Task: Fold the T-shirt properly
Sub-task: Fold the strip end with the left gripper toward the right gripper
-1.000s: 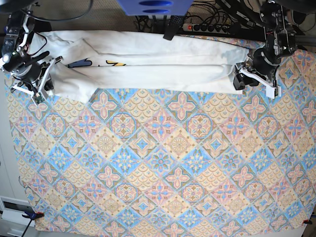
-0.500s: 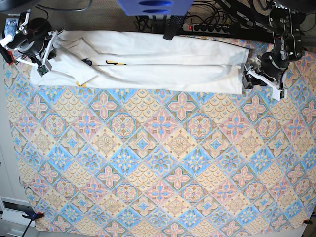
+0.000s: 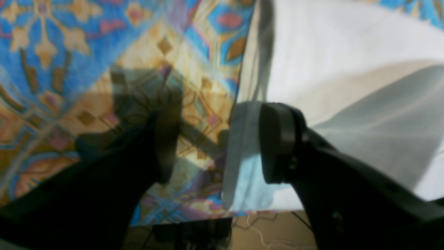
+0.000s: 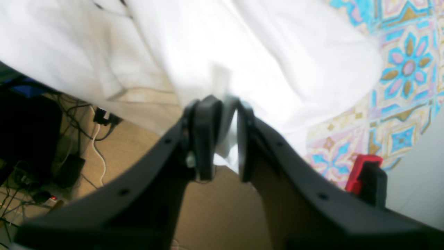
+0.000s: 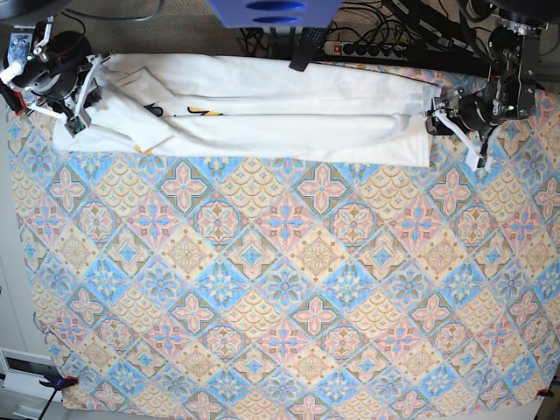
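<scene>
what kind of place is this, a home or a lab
Most likely a robotics lab or test bench: two robot arms work a T-shirt on a patterned tablecloth, with a power strip and loose cables behind the table.

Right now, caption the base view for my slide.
Folded T-shirt lies along the patterned tablecloth's far edge, a gripper at each end.

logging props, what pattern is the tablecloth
Blue, pink and yellow diamond tiles on the tablecloth, base view.

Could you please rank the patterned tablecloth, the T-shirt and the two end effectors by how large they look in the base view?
1. Patterned tablecloth.
2. T-shirt.
3. Left end effector and right end effector: they look alike, so no ranking.
</scene>
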{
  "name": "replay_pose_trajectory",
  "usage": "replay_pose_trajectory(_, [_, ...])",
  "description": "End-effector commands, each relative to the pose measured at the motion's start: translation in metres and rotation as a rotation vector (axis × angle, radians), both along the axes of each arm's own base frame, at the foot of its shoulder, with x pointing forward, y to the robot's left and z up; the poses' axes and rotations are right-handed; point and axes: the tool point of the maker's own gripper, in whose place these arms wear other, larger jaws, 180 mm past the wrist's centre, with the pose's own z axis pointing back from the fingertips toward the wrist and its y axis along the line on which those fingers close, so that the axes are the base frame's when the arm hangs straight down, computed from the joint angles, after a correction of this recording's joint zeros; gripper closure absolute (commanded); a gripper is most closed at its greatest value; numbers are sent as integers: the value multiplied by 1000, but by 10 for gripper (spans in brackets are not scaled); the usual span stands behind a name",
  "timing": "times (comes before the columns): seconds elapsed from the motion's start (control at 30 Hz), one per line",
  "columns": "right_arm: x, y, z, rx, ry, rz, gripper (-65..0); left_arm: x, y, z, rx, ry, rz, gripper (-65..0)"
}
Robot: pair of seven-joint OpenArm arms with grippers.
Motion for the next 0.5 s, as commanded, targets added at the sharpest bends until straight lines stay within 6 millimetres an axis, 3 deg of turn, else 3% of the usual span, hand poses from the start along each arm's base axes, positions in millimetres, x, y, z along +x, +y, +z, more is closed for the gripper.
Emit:
replay_pose_trajectory(0.0, [4,-4,6,-15,-18,13,-113,10,-2,5,-6,-27,-14,-368])
replay_pose_trajectory(0.2, [5,-3,7,-15,-19,14,-113,5,-24,-19,-37,45,-68,-368])
replay_pose_trajectory(0.4, [5,-3,7,-15,-20,14,-113,-2,-69,-25,-132,52,-156,-359])
replay_pose_trajectory(0.47, [5,-3,7,-15,-20,14,-113,-6,-82,-24,-172,43,-216,-322])
